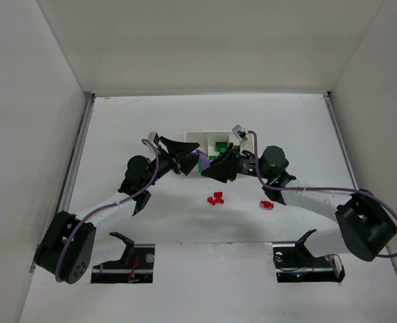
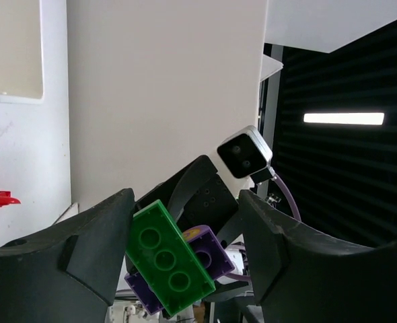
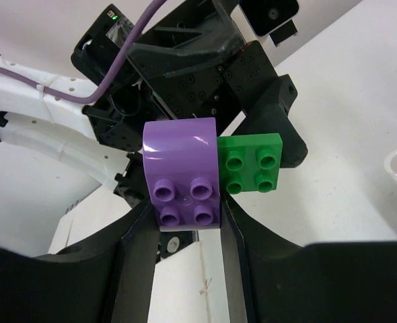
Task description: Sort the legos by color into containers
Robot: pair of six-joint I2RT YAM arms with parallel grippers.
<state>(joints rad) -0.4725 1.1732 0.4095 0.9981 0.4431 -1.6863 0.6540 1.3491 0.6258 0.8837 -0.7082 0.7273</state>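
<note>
Purple brick (image 3: 183,173) clearest in right wrist

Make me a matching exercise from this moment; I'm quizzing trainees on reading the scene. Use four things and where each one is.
Things:
1. purple brick
2. green brick stuck to its side
3. red bricks
4. tray

Places:
A. loose on the table, nearer the arm bases than the tray
B. behind both grippers, with green bricks inside
C. clamped in the right gripper
D. between the left gripper's fingers, in the air

Pairs: 1-C, 2-D, 3-A, 4-B
</note>
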